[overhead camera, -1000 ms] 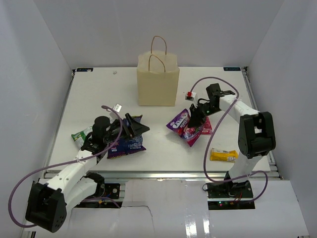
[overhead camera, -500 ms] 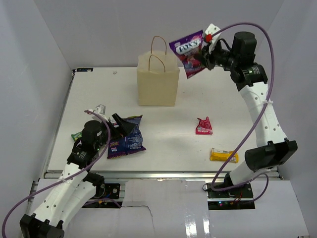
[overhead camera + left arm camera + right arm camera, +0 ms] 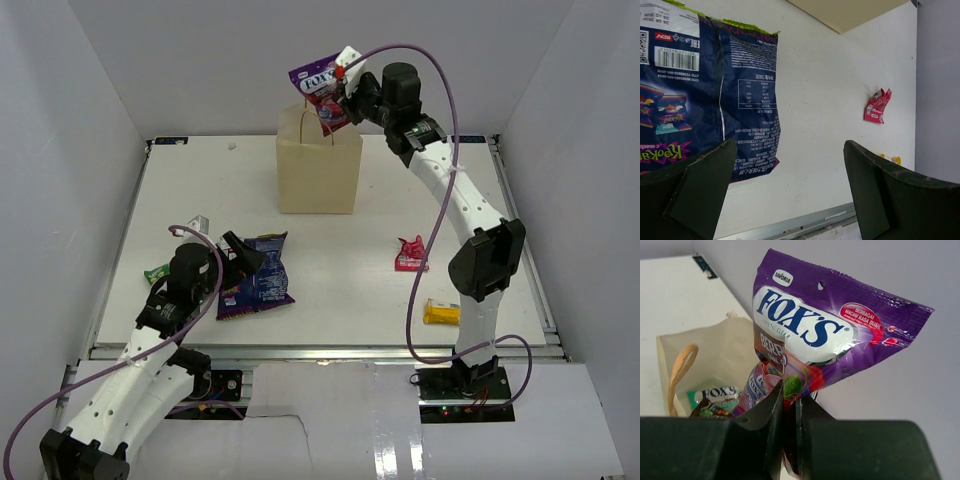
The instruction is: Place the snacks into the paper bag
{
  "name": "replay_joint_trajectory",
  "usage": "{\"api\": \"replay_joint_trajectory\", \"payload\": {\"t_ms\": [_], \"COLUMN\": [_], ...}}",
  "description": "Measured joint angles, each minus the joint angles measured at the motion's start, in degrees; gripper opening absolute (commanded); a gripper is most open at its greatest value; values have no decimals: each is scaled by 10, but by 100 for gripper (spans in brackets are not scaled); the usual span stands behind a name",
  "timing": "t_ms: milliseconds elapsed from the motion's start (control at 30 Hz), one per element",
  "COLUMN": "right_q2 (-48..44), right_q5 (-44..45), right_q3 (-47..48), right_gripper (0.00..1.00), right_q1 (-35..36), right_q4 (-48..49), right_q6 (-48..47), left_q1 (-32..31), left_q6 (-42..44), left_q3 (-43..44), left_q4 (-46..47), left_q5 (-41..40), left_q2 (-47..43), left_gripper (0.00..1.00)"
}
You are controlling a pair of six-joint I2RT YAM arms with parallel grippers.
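The paper bag (image 3: 318, 175) stands upright at upper centre of the top view, on the white table (image 3: 330, 300). The blue snack bag (image 3: 262, 283) lies flat at lower left. The left gripper (image 3: 238, 262) sits at its left edge, fingers spread, holding nothing. The right gripper (image 3: 343, 98) pinches the side of the purple candy bag (image 3: 318, 82), suspended above the paper bag's open mouth. The pink packet (image 3: 411, 254) lies right of centre, the yellow bar (image 3: 441, 313) at lower right, and the green packet (image 3: 157, 272) at far left.
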Motion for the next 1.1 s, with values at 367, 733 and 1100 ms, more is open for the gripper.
{"api": "replay_joint_trajectory", "payload": {"t_ms": [367,733,1100], "right_q2": [-16,-180,-343], "right_q5": [-37,-186,-305], "right_q3": [-122,-245,-683], "right_gripper": [71,81,85], "right_q1": [-4,-123,-187], "right_q4": [25,-18,-163], "right_q6": [-42,-6,-117], "left_q1": [6,163,205], "left_q6": [-27,24,52], "left_q3": [71,137,178], "left_q4": [-107,-177,-224], "left_q5": [-120,-121,-183], "left_q2": [56,204,382], "left_gripper": [98,88,89]}}
